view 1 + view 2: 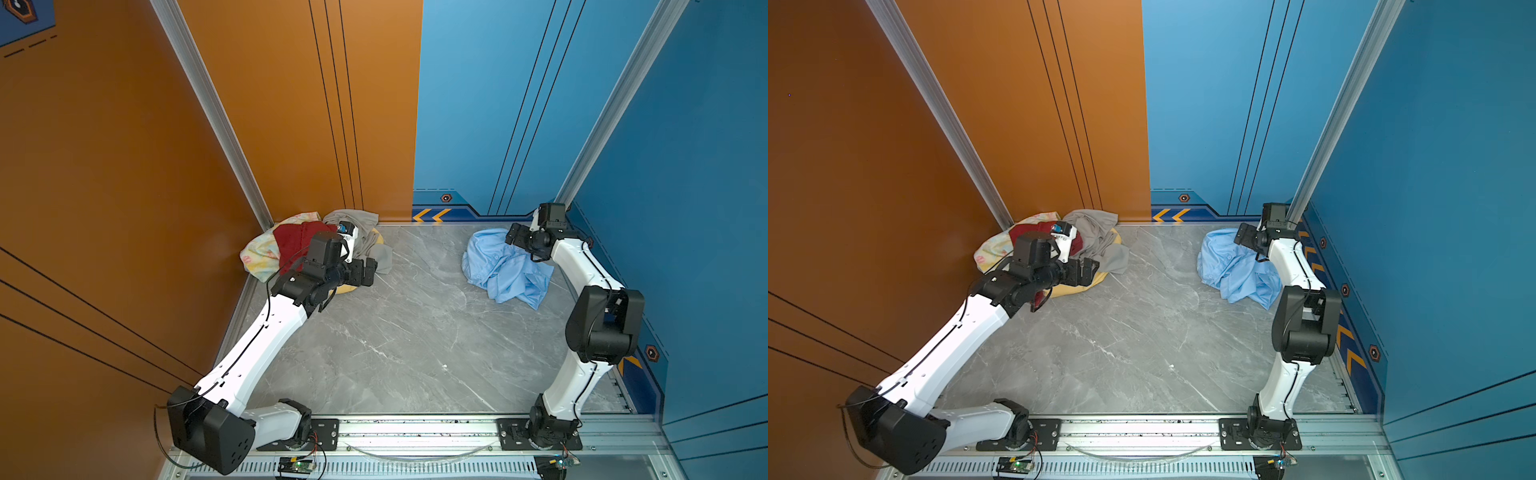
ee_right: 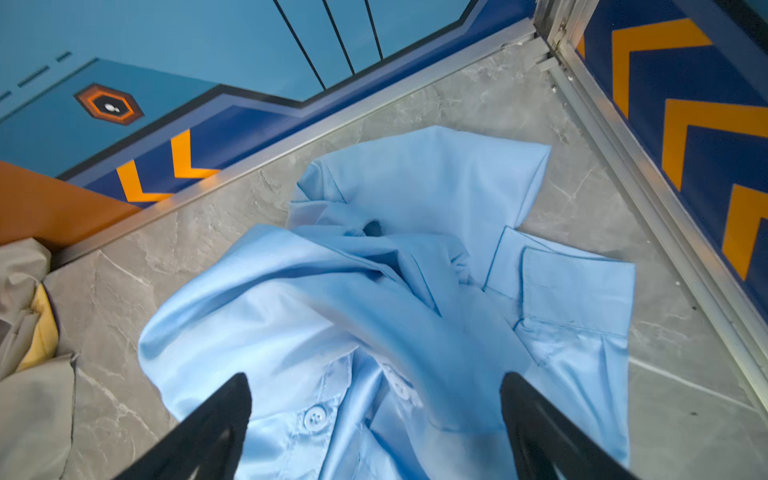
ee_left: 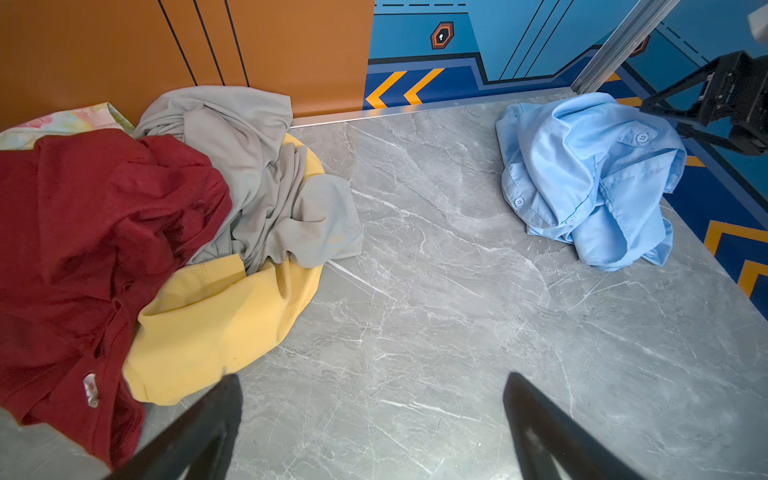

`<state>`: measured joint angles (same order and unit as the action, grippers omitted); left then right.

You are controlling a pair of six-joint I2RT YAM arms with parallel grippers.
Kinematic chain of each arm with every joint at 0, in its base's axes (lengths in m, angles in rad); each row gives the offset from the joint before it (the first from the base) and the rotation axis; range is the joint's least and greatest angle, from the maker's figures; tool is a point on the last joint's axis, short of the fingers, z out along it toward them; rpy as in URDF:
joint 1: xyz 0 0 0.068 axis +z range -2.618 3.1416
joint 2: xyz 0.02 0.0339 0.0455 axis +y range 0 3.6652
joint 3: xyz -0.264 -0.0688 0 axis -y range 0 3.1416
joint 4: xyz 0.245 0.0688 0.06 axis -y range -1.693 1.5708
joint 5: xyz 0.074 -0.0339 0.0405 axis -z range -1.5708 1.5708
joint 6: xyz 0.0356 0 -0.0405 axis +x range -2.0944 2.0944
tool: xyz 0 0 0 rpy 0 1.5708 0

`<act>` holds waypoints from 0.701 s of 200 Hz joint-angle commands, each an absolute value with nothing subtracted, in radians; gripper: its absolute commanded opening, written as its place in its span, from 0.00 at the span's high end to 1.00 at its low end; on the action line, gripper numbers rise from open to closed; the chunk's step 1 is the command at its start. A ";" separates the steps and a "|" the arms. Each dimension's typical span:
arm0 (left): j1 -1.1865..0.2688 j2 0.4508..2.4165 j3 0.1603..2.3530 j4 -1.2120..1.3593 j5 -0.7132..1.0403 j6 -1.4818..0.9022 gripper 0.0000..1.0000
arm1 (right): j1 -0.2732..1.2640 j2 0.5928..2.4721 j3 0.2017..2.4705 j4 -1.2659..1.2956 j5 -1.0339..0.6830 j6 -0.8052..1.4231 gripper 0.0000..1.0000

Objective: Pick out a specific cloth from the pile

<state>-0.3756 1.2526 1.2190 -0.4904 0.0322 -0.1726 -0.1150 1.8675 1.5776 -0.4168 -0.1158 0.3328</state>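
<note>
So the grey marble table (image 1: 415, 353) is basically split in two: the pile (image 1: 316, 249) (dark red, grey, mustard yellow, plus a pale yellow piece with pink print) is bunched into the far left corner, and the cloth (image 1: 505, 268), the sky-blue shirt, sits crumpled on its own at the far right, well apart from the heap with bare table between them. It runs roughly from the far right corner toward the near side, and it's lying flat on the table, not lifted. The right gripper (image 2: 376, 419) is directly over the shirt's far end, jaws spread wide with blue fabric between and under them, nothing pinched as far as I can see. The left gripper (image 3: 374, 419) is spread open too, holding nothing, parked at the pile's near edge by the mustard yellow garment (image 3: 216, 316). So the right arm is clearly the nearer one; the shirt already looks separated to me.
</note>
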 commanded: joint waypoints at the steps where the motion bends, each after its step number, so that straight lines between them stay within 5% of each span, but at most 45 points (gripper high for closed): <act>1: -0.358 1.233 1.192 -0.505 0.016 -0.165 0.02 | -0.110 1.780 1.534 -0.285 -0.154 0.393 0.06; 140: -0.103 1.153 0.792 -0.026 -0.154 -0.203 0.02 | 0.090 1.230 0.752 0.205 0.109 0.147 0.00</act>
